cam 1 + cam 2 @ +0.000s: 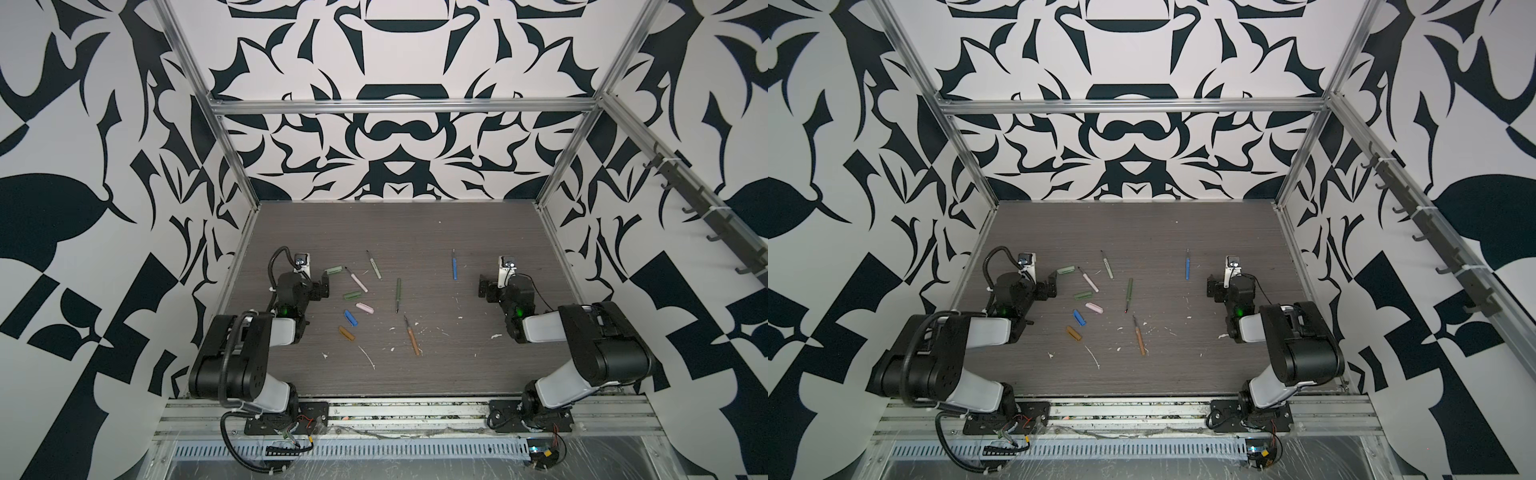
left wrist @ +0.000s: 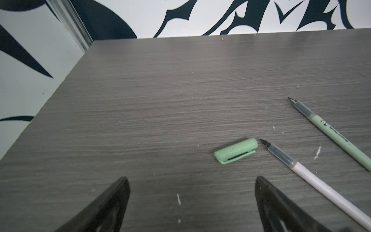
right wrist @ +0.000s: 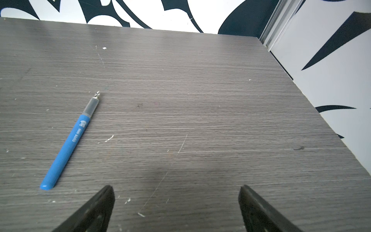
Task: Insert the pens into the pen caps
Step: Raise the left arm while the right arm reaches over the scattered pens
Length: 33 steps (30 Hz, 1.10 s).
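Observation:
Several uncapped pens lie on the grey table: pale green, pink, dark green, blue and orange-brown. The pen caps lie loose at centre-left: pale green, dark green, pink, blue, orange-brown. My left gripper is open and empty just left of them; its wrist view shows the pale green cap tip to tip with the pink pen. My right gripper is open and empty, with the blue pen beside it.
White scuffs and flecks dot the front half of the table. Patterned walls and aluminium posts close in the left, right and back sides. Both arm bases sit on the front rail.

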Motion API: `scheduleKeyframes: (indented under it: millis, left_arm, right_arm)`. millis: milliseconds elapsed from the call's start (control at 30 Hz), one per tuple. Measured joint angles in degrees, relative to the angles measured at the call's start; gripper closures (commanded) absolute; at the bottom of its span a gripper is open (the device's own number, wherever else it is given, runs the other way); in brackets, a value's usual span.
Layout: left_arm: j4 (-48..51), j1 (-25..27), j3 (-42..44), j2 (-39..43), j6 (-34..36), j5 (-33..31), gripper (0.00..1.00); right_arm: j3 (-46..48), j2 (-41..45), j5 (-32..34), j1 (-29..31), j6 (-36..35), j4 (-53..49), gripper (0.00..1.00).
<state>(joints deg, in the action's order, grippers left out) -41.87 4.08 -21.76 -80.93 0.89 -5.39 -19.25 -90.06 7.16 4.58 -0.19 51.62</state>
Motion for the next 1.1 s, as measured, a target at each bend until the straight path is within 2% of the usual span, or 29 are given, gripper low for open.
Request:
scheduleKeyframes:
  millis: [133, 233, 367, 500, 533, 567, 633, 700, 800, 967, 1100]
  left_arm:
    - [13.7, 0.0, -8.5, 13.4, -1.7, -0.1, 0.01]
    - [25.4, 0.0, -21.4, 19.9, -7.6, -1.4, 0.01]
    - [38.0, 0.0, -35.8, 24.9, -16.2, -1.8, 0.01]
    - [39.2, -0.6, -35.2, 30.5, -23.8, 1.5, 0.01]
    - [38.7, -0.7, -34.1, 30.9, -25.5, 2.8, 0.01]
    - [38.3, -0.7, -33.6, 30.6, -26.8, 3.8, 0.01]
    - [38.2, -0.7, -33.4, 27.9, -29.1, 6.3, 0.01]
    - [39.2, -0.7, -34.7, 23.6, -30.9, 8.2, 0.05]
    - [43.7, -0.6, -39.2, 15.1, -33.4, 11.5, 0.09]
    - [48.2, 0.9, -41.8, 7.5, -37.2, 15.8, 0.13]
    - [48.6, 2.3, -41.2, 4.5, -41.2, 20.3, 0.14]
  right_arm:
    - [0.0, 0.0, 0.8, 0.0, 0.1, 0.0, 0.00]
    - [-0.9, 1.4, 1.7, 0.1, 0.3, -4.0, 0.00]
    - [-8.8, 8.8, 6.8, 2.4, 1.3, -20.9, 0.00]
    - [-26.5, 16.6, 11.0, 5.1, 11.8, -41.6, 0.01]
    - [-30.0, 18.3, 12.2, 5.1, 16.7, -45.1, 0.19]
    - [-31.9, 19.8, 11.9, 4.5, 20.0, -47.0, 0.31]
    - [-33.8, 22.9, 9.9, 1.9, 24.8, -51.1, 0.42]
    - [-35.3, 23.2, 7.5, 0.1, 27.0, -56.4, 0.48]
    - [-39.3, 18.4, 3.3, 0.8, 27.6, -65.4, 0.56]
    - [-42.8, 9.9, 2.2, 10.7, 25.8, -75.7, 0.56]
    - [-44.3, 6.7, 2.1, 21.3, 24.2, -81.5, 0.65]
